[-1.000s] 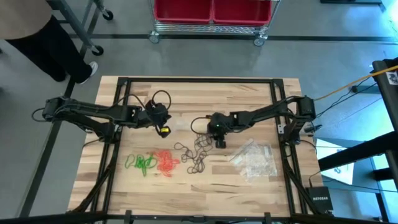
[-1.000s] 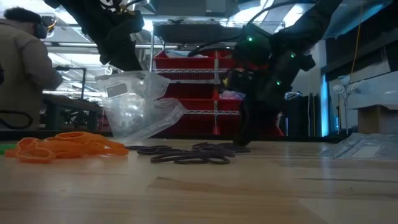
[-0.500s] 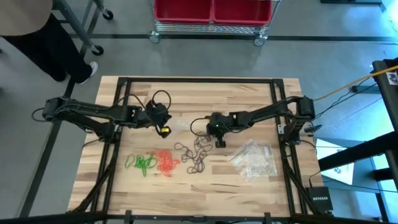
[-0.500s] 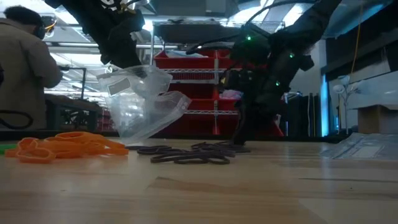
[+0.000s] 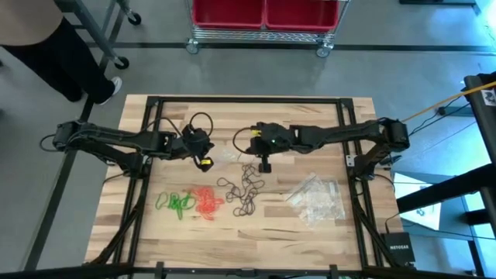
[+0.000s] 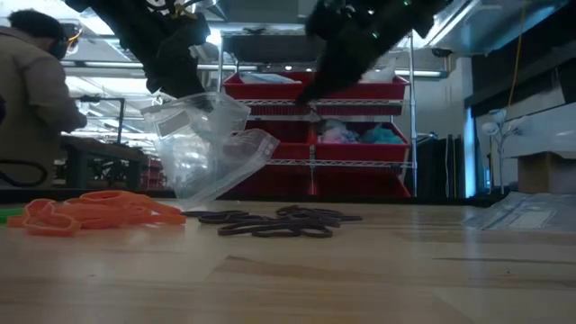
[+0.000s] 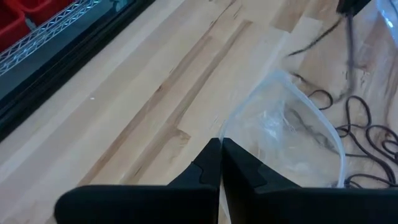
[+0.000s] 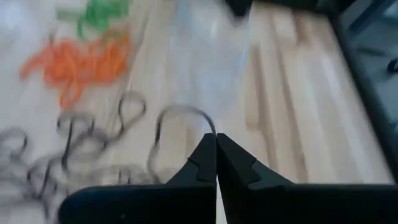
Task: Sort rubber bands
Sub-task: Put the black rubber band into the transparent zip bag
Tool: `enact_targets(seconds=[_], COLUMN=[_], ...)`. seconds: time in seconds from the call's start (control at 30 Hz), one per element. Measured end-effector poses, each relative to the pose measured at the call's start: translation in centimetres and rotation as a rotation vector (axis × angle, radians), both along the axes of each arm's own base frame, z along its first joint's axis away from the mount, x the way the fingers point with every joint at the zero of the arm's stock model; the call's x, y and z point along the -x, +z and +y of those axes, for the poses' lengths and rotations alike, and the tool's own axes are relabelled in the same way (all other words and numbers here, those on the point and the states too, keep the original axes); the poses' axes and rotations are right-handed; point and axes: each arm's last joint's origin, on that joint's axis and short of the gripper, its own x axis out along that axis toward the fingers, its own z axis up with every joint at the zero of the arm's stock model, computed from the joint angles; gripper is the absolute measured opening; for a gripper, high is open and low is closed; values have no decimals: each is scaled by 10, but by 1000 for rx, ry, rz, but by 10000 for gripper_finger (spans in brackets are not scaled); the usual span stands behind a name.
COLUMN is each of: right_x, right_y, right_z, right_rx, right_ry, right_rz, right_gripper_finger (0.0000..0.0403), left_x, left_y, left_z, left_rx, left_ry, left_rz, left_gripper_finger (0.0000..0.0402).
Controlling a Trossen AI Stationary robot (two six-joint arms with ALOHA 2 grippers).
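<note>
Midway through the sort, my right claw (image 5: 264, 166) hangs above the table (image 5: 325, 120) with its two fingers pressed together on one thin black rubber band (image 8: 177, 127), which loops out from the tips in my right wrist view. I judge it lifted so the band clears the black pile (image 5: 244, 194) before travelling to the bag.

At about 9 o'clock from that claw, my left claw (image 5: 204, 163) is clamped tight on the edge of a clear plastic bag (image 6: 202, 148). Held high, the bag hangs down toward the wood with its mouth (image 7: 292, 124) gaping, presumably so that a band can be dropped in from the side.

On the wood, the colours lie in separate heaps along the near half of the table: green bands (image 5: 177, 203) at 9 o'clock of the group, orange-red bands (image 5: 207, 201) just beside them, the black ones toward 3 o'clock. More clear bags (image 5: 316, 199) lie well apart, at 4 o'clock from my right claw.

Beyond the far left corner of the table stands a person (image 6: 36, 108).

My next move, as I judge it, is to carry the band to the bag's mouth; the risk is the loop snagging on the rim.
</note>
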Motion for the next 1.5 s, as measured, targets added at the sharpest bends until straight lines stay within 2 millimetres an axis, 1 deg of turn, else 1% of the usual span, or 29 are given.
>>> enact_targets(seconds=[0.23,0.37,0.43,0.53,0.77,0.93,1.1,1.23,1.4,1.5], right_x=[-25,-33,-36,-42,-60,-65,-74,-77,-77,-76], right_y=[47,74,82,87,85,84,72,65,57,53], right_z=[-2,-3,-3,-3,-5,-5,-6,-6,-8,-4], right_rx=[6,13,16,18,-34,-47,-48,-79,-118,-158], right_ry=[-7,-6,-7,-7,-32,-40,-39,-57,-140,-157], right_rz=[-179,-261,-286,-322,-352,-374,-367,-347,-291,-259], right_gripper_finger=[0,0,0,0,0,0,0,0,0,0], left_x=[-3,-3,-3,-3,-3,-3,-3,-3,-3,-3], left_y=[3,3,3,3,3,3,3,3,3,3], left_z=[0,0,0,0,0,0,0,0,0,0], left_rx=[-14,-14,-14,-14,-14,-14,-14,-14,-12,-5], left_ry=[-14,-14,-14,-14,-14,-14,-14,-14,-12,-5], left_rz=[-32,-33,-30,-33,-32,-33,-32,-32,-34,-39], left_gripper_finger=[0,0,0,0,0,0,0,0,0,0])
